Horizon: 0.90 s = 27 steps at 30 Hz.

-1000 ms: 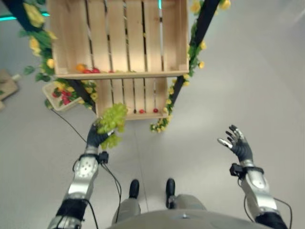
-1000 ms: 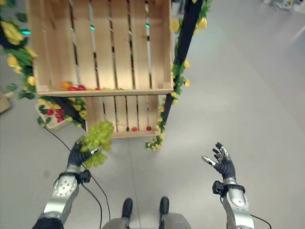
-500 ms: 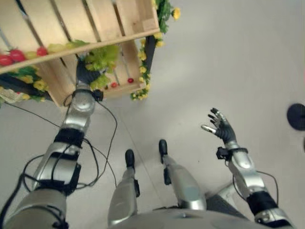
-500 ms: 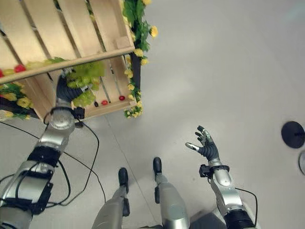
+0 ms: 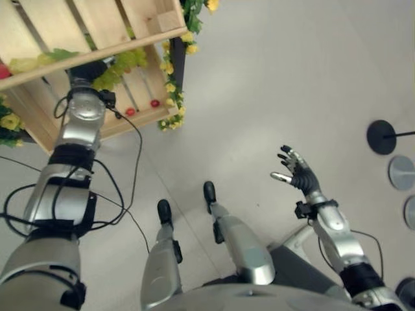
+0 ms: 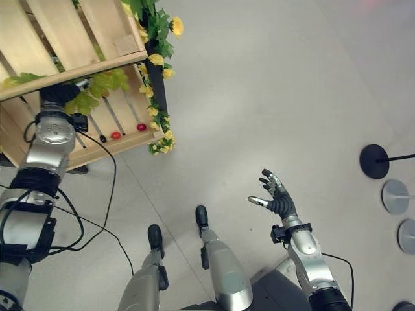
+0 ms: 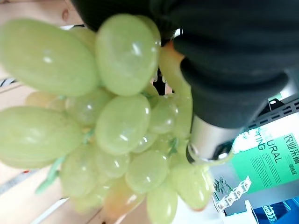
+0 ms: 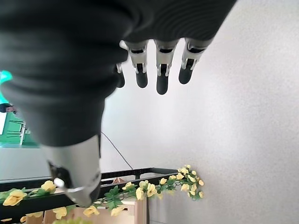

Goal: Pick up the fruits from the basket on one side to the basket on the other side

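2 wooden crates (image 5: 97, 39) stand stacked beside bare grey floor (image 5: 272, 78); the left hand (image 5: 87, 70) grips a green grape bunch (image 5: 123, 65) at the upper crate's front edge. Right hand (image 6: 277, 199) hovers spread, empty. Left wrist view: grapes clasped against dark cover.

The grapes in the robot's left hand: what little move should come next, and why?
Probably lower the grapes into the lower wooden crate and let go. The left hand is curled round the bunch, held at the upper crate's front edge, so the pick looks done. The right hand hangs open over bare floor, holding nothing. The lower crate is visible below the hand, but the exact drop spot can't be told.
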### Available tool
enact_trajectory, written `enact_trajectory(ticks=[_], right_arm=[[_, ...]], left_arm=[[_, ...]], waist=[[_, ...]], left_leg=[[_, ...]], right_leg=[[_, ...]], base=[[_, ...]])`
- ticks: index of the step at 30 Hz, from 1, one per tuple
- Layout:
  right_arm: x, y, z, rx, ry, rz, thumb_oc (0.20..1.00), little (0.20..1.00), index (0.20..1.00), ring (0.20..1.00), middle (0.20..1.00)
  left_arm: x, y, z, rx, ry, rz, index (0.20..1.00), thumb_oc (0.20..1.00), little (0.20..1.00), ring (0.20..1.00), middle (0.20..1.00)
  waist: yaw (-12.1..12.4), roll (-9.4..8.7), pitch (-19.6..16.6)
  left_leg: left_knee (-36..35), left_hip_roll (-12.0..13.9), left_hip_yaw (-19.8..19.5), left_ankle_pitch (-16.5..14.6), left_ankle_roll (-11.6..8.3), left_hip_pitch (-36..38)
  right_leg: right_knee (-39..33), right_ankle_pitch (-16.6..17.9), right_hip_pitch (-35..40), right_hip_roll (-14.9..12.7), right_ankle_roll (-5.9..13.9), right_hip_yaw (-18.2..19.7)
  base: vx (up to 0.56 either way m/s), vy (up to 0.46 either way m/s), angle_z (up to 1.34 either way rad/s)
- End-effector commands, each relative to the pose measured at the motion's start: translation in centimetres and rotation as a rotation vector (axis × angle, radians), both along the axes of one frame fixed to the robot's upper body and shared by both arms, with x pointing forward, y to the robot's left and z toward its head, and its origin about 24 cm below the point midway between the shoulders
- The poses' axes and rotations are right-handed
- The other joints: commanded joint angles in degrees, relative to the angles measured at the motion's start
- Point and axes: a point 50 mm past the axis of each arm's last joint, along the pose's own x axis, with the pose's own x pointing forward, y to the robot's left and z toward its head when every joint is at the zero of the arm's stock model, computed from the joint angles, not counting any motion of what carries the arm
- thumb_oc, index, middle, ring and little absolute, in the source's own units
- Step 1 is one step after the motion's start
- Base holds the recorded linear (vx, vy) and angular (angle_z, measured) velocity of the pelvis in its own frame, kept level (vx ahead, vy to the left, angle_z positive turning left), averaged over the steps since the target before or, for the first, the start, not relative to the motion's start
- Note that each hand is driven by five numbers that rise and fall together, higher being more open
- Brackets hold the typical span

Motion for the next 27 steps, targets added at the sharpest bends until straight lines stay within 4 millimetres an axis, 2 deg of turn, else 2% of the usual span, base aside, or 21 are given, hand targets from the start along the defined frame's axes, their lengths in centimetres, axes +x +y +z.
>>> enact_trajectory(ticks=[1, 20, 26, 27], right_arm=[[-0.6, -0.3, 1.0, 0.012, -0.075, 0.012, 1.0, 1.0, 1.0, 1.0, 1.0], [-0.5, -0.6, 1.1, 0.007, -0.076, 0.003, 1.0, 1.0, 1.0, 1.0, 1.0], [-0.5, -0.7, 1.0, 0.009, -0.074, -0.001, 1.0, 1.0, 1.0, 1.0, 1.0], [-0.5, -0.6, 1.0, 0.015, -0.077, -0.004, 1.0, 1.0, 1.0, 1.0, 1.0]], left_arm=[[-0.8, 0.9, 5.5, 0.03, -0.184, 0.042, 1.0, 1.0, 1.0, 1.0, 1.0], [-0.7, -0.2, 5.5, 0.093, -0.187, 0.023, 1.0, 1.0, 1.0, 1.0, 1.0], [-0.7, -0.4, 5.0, 0.083, -0.189, 0.007, 1.0, 1.0, 1.0, 1.0, 1.0], [-0.8, -0.9, 4.2, 0.041, -0.206, -0.029, 1.0, 1.0, 1.0, 1.0, 1.0]], waist=[[0.4, -1.06, -3.7], [1.1, -1.19, -3.5], [1.2, -0.97, -3.6], [1.4, -0.81, -3.9]], left_leg=[[6.5, -0.5, -0.9, -3.9, 0.28, -2.9], [6.2, -0.7, -1.8, -3.7, 0.32, -3.1], [6.1, -0.7, -1.9, -3.8, 0.31, -2.7], [6.1, -0.8, -1.8, -3.9, 0.35, -2.4]], right_leg=[[6.4, -2.3, -4.6, -2.6, 7.21, 1.1], [6.8, -2.7, -4.2, -2.9, 7.08, -0.2], [6.8, -3.0, -3.8, -3.0, 7.01, -0.6], [6.9, -3.1, -3.6, -2.9, 7.0, -0.6]], base=[[0.0, 0.0, 0.0], [0.0, -0.005, 0.02], [0.01, -0.006, 0.03], [0.0, 0.0, 0.0]])
